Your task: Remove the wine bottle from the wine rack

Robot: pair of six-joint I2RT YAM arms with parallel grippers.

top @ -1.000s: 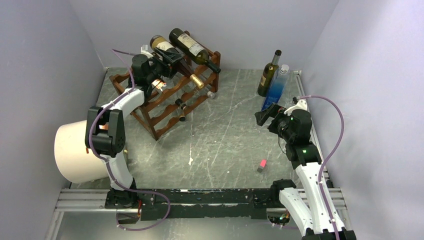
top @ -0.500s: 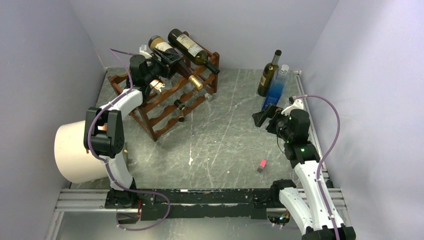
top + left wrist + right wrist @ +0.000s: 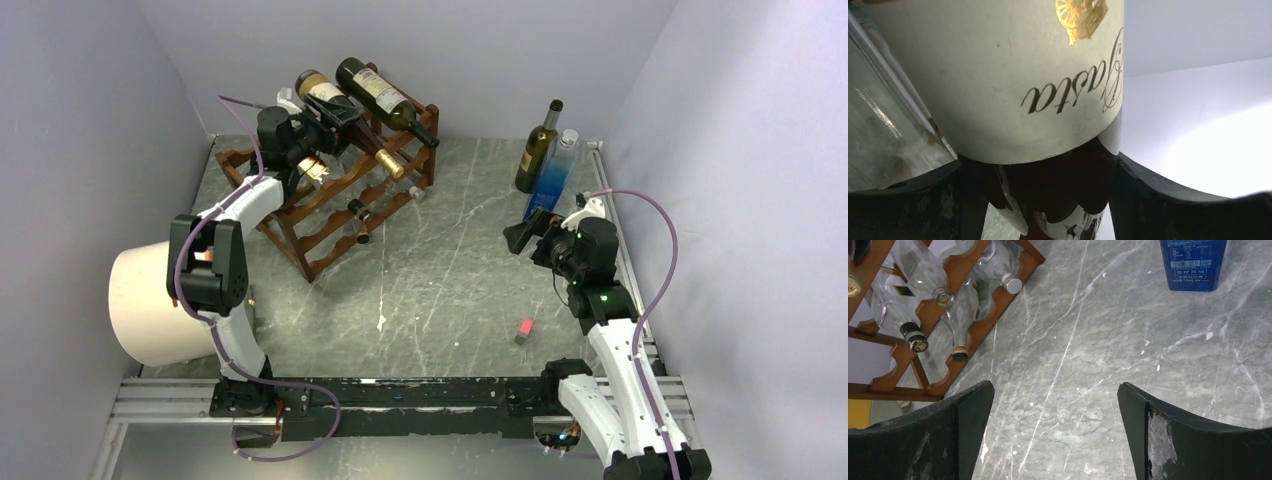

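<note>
Top view, task's thing: the wine bottle (image 3: 318,88) lies on the top tier of the wine rack (image 3: 330,215), at the far left corner of the counter (image 3: 450,290), beside a second dark bottle (image 3: 385,92).
Top view, left arm: the left fingers (image 3: 338,118) pinch that bottle across its body.
Top view, right arm: the right fingers (image 3: 525,232) hang spread near the right edge, well apart from the rack.
Left wrist, grip: the fingers (image 3: 1168,200) clamp dark glass at the edge of the cream label (image 3: 1013,75); a clear bottle (image 3: 883,130) sits just beside.
Left wrist, how to do it: to my eye, lift straight up out of the scallops first, kept level, so neck and neighbour go unknocked.
Right wrist, state: fingers (image 3: 923,440) spread over bare counter, holding nothing.
Right wrist, use: could steady the bottle's free end.
</note>
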